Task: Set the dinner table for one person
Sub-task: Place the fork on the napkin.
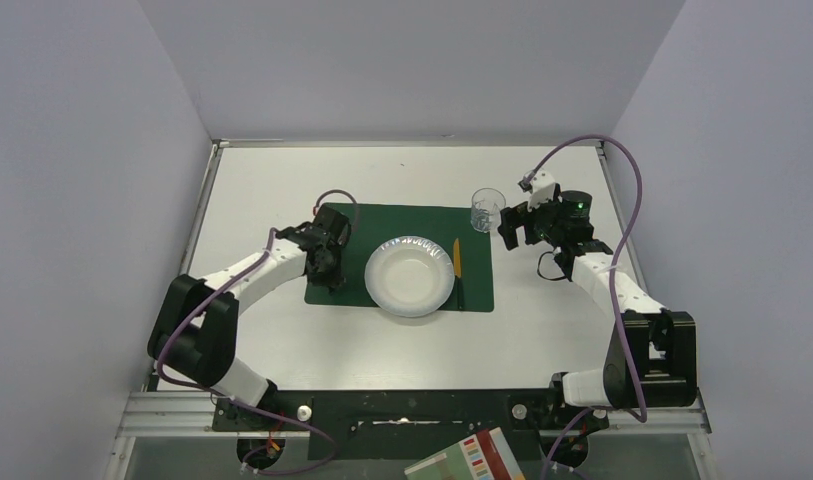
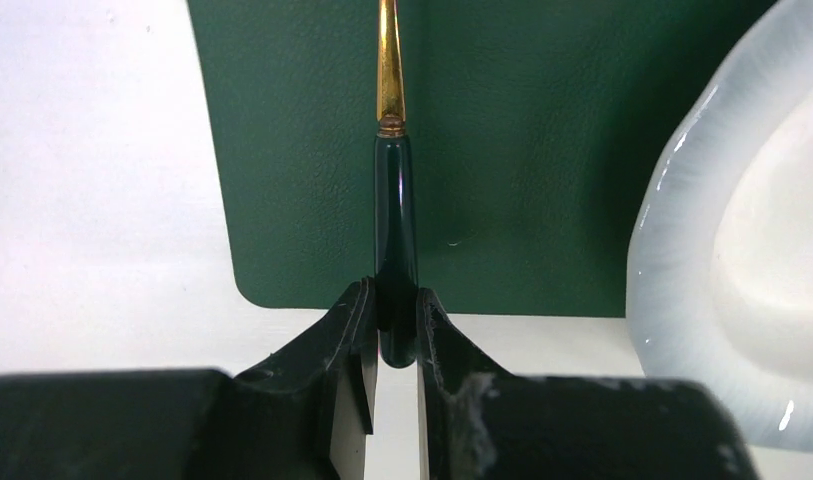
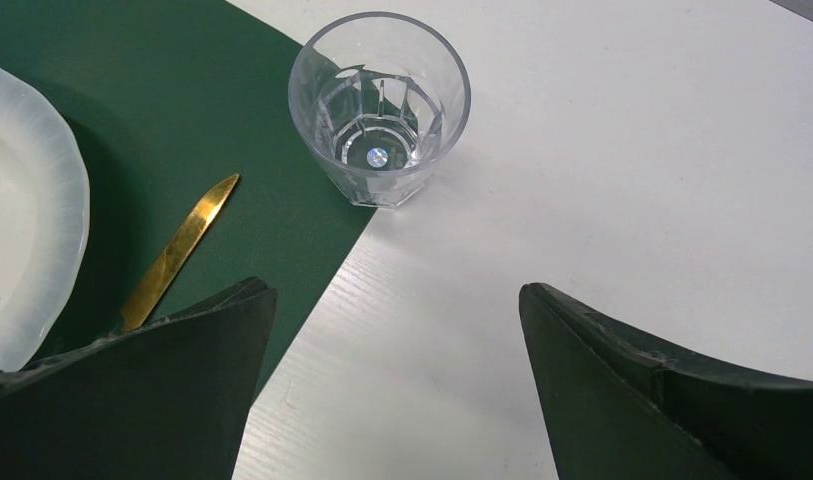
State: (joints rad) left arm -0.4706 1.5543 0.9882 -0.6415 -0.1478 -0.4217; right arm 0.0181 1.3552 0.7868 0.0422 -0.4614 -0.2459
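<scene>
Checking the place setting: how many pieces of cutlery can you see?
2. A gold-bladed knife lies on the green placemat right of the white plate; a green-handled utensil is clamped in the left gripper at the placemat's left side. Its head is out of view.

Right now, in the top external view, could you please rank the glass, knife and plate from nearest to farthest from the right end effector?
1. Glass, at the placemat's far right corner.
2. Knife, on the placemat's right side.
3. Plate, at the placemat's centre.
</scene>
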